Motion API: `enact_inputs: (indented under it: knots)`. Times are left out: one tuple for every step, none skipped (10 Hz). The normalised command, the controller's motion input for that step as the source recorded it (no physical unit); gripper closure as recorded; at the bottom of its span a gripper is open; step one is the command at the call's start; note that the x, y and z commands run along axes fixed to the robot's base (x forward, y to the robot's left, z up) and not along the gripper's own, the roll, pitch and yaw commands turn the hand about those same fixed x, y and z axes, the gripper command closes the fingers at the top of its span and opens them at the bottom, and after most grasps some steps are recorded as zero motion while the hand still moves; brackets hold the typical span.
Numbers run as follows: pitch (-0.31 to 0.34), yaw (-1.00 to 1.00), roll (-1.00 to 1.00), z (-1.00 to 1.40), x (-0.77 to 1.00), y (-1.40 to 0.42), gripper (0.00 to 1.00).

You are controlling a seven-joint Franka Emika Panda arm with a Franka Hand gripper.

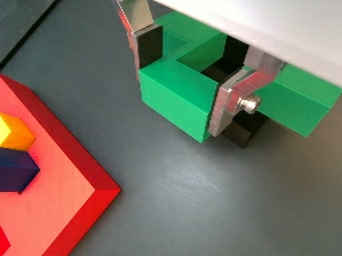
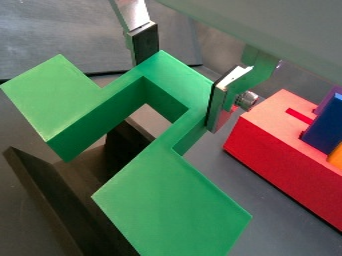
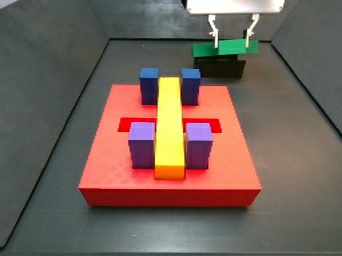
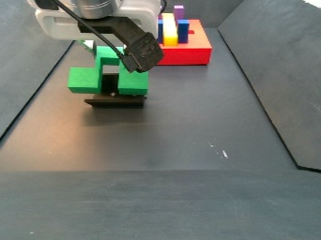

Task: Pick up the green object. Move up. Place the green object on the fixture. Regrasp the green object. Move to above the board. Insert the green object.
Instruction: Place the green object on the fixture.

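Observation:
The green object [image 1: 181, 95], a stepped bright green block, rests on the dark fixture [image 3: 221, 68] at the far end of the floor, beyond the red board [image 3: 120, 170]. My gripper [image 1: 187, 60] comes down from above, its fingers either side of the block's middle, pads against its walls. It looks shut on the block. In a wrist view the green object [image 2: 147, 180] spreads over the fixture [image 2: 54, 180] with the gripper [image 2: 185, 65] round its raised middle. A side view shows the gripper [image 4: 119, 54], the green object [image 4: 90, 78] and the fixture [image 4: 123, 92].
The board [image 4: 194, 54] carries a long yellow bar [image 3: 170, 125] with blue blocks [image 3: 150, 85] and purple blocks [image 3: 143, 145] beside it. Its corner shows in both wrist views [image 1: 67, 190] [image 2: 274, 150]. Dark walls ring the floor.

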Motion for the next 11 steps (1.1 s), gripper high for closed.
enact_inputs:
  knots:
    - [0.0, -0.04, -0.23, 0.0, 0.0, 0.15, 1.0]
    - [-0.123, -0.03, -0.36, -0.04, 0.0, 0.14, 1.0]
    - [-0.203, -0.01, -0.46, -0.09, 0.0, 0.12, 1.0]
    - [-0.291, -0.04, -0.56, -0.14, 0.0, 0.1, 1.0]
    - [-0.403, -0.09, -0.71, -0.11, -0.07, 0.12, 1.0]
    - [-0.289, -0.07, -0.53, -0.07, -0.01, 0.09, 1.0]
    - [0.0, -0.12, 0.0, 0.0, 0.01, 0.0, 1.0]
    - [0.131, -0.11, 0.08, 0.0, 0.0, 0.0, 1.0]
    - [0.266, -0.13, 0.23, 0.0, 0.02, 0.0, 1.0]
    - [0.374, -0.15, 0.33, -0.06, 0.09, 0.0, 1.0]
    - [0.391, -0.17, 0.29, -0.05, 0.15, 0.0, 1.0]
